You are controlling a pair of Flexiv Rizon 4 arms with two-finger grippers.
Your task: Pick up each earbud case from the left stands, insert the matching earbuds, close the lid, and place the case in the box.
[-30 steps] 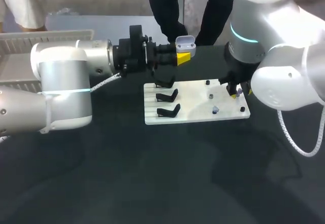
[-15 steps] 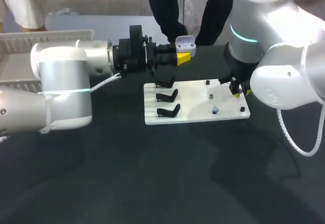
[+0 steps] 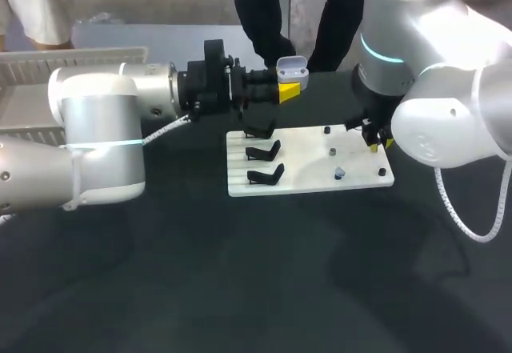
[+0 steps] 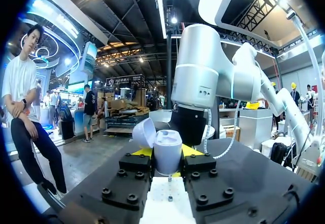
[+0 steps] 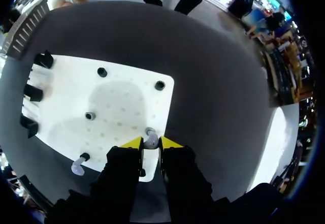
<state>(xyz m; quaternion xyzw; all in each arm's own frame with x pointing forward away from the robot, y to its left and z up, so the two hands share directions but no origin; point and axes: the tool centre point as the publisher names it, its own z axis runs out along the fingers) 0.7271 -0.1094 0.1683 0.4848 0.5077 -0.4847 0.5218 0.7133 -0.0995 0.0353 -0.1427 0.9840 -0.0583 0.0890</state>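
Left jaws clamp the earbud case (image 3: pixel 293 68) upright, lid open, at the board's (image 3: pixel 304 178) 12 o'clock. Right jaws pinch an earbud (image 5: pixel 151 139) at its 3 o'clock edge.

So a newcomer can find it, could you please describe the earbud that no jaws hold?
Find the white board. In its peg row nearest the robot, a pale earbud sits by a black peg. The other earbud is between the jaws of the right gripper; this one is free.

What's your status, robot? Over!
Left pincer shut on open earbud case, held up. Right pincer shut on earbud over white board. Nothing in the way.
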